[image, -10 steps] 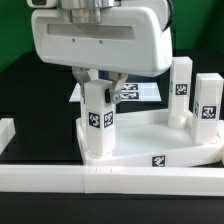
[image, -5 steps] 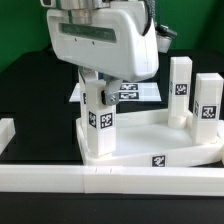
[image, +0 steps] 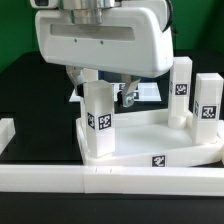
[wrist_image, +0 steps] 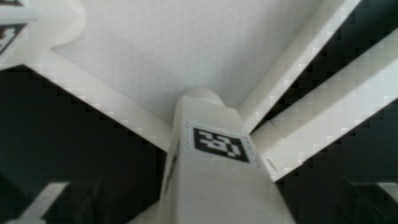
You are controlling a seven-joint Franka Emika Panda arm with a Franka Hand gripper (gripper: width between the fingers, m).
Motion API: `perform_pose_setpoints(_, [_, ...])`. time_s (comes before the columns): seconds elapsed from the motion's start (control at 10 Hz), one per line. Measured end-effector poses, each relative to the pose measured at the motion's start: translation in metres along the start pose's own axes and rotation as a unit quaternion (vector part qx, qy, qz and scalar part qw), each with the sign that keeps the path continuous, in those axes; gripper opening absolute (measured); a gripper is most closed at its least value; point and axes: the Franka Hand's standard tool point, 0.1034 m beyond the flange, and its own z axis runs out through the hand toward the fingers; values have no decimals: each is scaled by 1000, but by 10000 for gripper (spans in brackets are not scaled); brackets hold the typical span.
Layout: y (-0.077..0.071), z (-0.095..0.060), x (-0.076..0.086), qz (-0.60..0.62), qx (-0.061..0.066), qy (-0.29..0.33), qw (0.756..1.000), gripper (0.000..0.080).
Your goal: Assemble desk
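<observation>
Release! The tool has sprung wide, its two fingers now standing apart on either side of the tall white plastic block leg with a square black-and-white tag, where half a second ago they were pinched close around its top. The leg stands upright on its own at the near corner of the large white plastic tray-like desk panel with a raised rim, towards the exterior view's left. Nothing is held now.

From the wrist view, that same leg rises straight up towards the camera, its tag facing us, with the panel's white floor spread out behind it and the dark tabletop showing past the rim. The fingers themselves barely show there.

What does it mean? By my reading, this leg is seated in its corner hole and the arm is letting go, so it can turn back and grip the leg again to screw it further. How far it is screwed in I cannot tell from here.

Over on the exterior view's right, two more white tagged block legs stand upright, one further back and one nearer the edge. Whether they are fixed into the panel or merely standing by it I cannot tell. The long white border rail runs across the front, untouched.
</observation>
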Motion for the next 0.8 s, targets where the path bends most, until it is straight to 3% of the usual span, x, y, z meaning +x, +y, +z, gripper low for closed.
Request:
perform_pose_setpoints(0.3, [3, 1, 3, -169, -2, 1, 986, 649])
perform_pose_setpoints(0.8, [5, 3, 3, -376, -14, -3, 926, 649])
